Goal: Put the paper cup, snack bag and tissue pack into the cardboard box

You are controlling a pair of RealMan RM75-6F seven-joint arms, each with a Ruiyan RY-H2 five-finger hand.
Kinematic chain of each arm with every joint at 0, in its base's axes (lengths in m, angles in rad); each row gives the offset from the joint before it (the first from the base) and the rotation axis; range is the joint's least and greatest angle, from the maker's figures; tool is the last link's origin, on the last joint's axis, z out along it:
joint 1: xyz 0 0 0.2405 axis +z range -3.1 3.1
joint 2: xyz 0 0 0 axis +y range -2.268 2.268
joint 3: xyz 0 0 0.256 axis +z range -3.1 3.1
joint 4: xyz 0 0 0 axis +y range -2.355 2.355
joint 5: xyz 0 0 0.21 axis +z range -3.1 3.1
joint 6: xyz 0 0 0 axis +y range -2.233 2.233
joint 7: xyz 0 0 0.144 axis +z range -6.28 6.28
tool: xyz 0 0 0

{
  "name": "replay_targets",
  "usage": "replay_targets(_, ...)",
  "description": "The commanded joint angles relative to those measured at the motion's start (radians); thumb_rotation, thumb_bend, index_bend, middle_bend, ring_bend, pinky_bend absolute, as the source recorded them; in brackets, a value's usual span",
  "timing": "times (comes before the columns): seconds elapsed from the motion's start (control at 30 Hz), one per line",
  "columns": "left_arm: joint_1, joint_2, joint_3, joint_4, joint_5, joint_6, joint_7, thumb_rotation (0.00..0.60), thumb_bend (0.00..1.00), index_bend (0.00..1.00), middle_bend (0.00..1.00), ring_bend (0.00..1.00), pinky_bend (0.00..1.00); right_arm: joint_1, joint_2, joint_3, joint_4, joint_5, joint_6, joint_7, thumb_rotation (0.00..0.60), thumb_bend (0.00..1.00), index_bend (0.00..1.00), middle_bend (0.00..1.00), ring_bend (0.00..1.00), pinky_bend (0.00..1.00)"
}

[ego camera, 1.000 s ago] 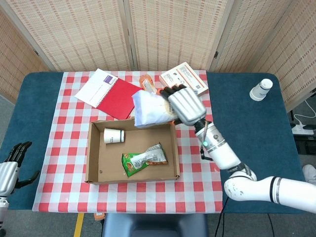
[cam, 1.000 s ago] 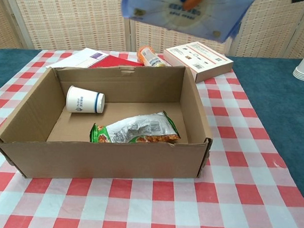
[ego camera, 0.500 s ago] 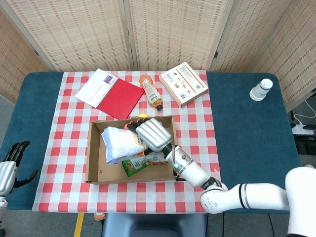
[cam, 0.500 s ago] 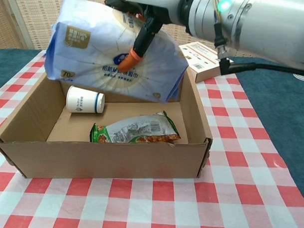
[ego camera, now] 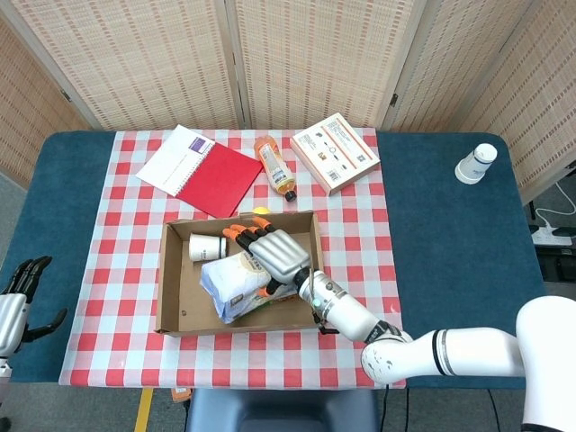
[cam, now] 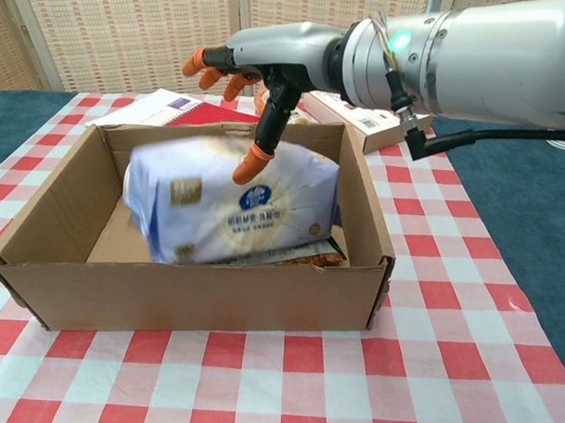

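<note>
Tissue pack (cam: 232,208) in cardboard box (cam: 194,292); right robot hand (cam: 261,81) spread above, seemingly released.

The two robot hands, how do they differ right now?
The right hand reaches over the cardboard box, fingers spread above the tissue pack; the left hand hangs off the table's left edge, near nothing. The right shows in both views, the left only in the head view. Both appear to hold nothing.
</note>
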State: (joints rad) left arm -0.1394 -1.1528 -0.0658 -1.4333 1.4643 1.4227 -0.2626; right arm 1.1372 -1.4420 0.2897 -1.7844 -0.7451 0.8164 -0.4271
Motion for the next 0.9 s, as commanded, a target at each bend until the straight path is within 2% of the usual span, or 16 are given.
replay_targets(0.03, -0.001, -0.001, 0.0, 0.003, -0.002, -0.002, 0.0, 0.6, 0.3, 0.07, 0.04, 0.0, 0.28, 0.0, 0.009, 0.005, -0.011, -0.049, 0.016, 0.032, 0.6, 0.0, 0.0, 0.0, 0.0, 0.0)
replay_targets(0.2, 0.0, -0.001, -0.001, 0.004, -0.003, -0.002, 0.0, 0.6, 0.3, 0.07, 0.04, 0.0, 0.28, -0.029, 0.044, 0.011, -0.038, -0.109, 0.061, 0.063, 0.6, 0.0, 0.0, 0.0, 0.0, 0.0)
replay_targets(0.33, 0.0, 0.0, 0.0, 0.005, -0.003, -0.003, 0.0, 0.6, 0.3, 0.07, 0.04, 0.0, 0.28, -0.097, 0.137, -0.002, -0.11, -0.19, 0.153, 0.059, 0.6, 0.0, 0.0, 0.0, 0.0, 0.0)
replay_targets(0.4, 0.0, 0.0, 0.001, 0.005, -0.002, -0.004, 0.001, 0.6, 0.3, 0.07, 0.04, 0.0, 0.28, -0.144, 0.198, -0.022, -0.148, -0.24, 0.207, 0.046, 0.6, 0.0, 0.0, 0.0, 0.0, 0.0)
replay_targets(0.57, 0.0, -0.001, 0.001, 0.002, -0.002, -0.004, 0.006, 0.6, 0.3, 0.07, 0.04, 0.0, 0.28, -0.322, 0.383, -0.132, -0.199, -0.373, 0.399, -0.05, 0.6, 0.0, 0.0, 0.0, 0.0, 0.0)
replay_targets(0.7, 0.0, -0.003, -0.001, -0.002, -0.002, -0.002, 0.012, 0.6, 0.3, 0.07, 0.04, 0.0, 0.28, -0.47, 0.439, -0.213, -0.128, -0.451, 0.543, -0.043, 0.6, 0.0, 0.0, 0.0, 0.0, 0.0)
replay_targets(0.9, -0.002, -0.01, -0.002, -0.002, 0.001, 0.001, 0.016, 0.6, 0.29, 0.07, 0.04, 0.0, 0.28, -0.642, 0.398, -0.286, 0.1, -0.483, 0.606, 0.165, 0.6, 0.0, 0.0, 0.0, 0.0, 0.0)
